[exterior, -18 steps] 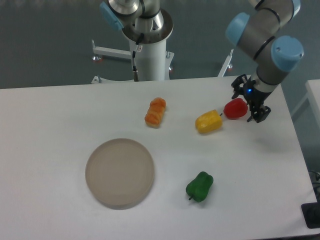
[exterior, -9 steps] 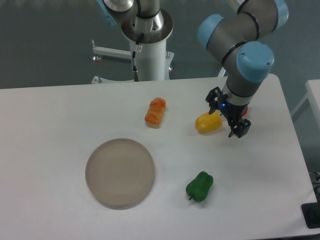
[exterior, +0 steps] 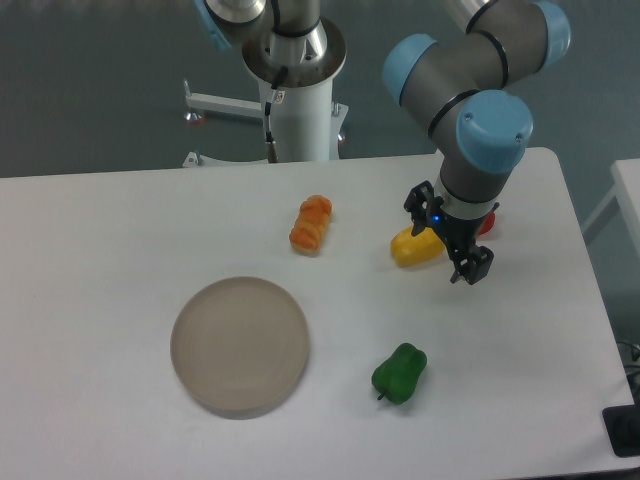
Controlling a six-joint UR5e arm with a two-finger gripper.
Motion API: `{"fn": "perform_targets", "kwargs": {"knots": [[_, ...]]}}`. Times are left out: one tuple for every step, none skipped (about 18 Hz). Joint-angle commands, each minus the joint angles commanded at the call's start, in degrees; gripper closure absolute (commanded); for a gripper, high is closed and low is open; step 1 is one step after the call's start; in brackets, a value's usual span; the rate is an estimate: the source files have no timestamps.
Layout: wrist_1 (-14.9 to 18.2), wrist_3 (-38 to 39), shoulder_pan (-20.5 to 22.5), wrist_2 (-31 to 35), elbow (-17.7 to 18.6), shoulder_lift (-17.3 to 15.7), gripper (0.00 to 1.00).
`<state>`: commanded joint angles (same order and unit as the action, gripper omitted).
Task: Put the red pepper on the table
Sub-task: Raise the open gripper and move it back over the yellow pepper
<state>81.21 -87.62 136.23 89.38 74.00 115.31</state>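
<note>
The red pepper (exterior: 487, 223) lies on the white table (exterior: 120, 220) near its far right side. Only a small red sliver of it shows, because the arm's wrist covers the rest. My gripper (exterior: 447, 236) is open and holds nothing. It hangs just left of and in front of the red pepper, high above the table. No finger touches the yellow pepper.
An orange pepper (exterior: 311, 223) lies left of the yellow one. A green pepper (exterior: 400, 372) lies nearer the front. A round beige-grey plate (exterior: 239, 345) sits front left. The robot's base column (exterior: 296, 110) stands behind the far edge.
The open gripper has moved left and slightly forward, off the red pepper, which stays on the table and is now mostly hidden behind the wrist. The other peppers have not moved.
</note>
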Motion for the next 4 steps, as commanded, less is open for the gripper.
{"fn": "perform_targets", "kwargs": {"knots": [[0.0, 0.0, 0.0, 0.1, 0.1, 0.0, 0.00], [0.0, 0.0, 0.0, 0.1, 0.3, -0.1, 0.00], [0.1, 0.0, 0.0, 0.1, 0.4, -0.2, 0.00], [0.1, -0.1, 0.0, 0.1, 0.6, -0.3, 0.00]]}}
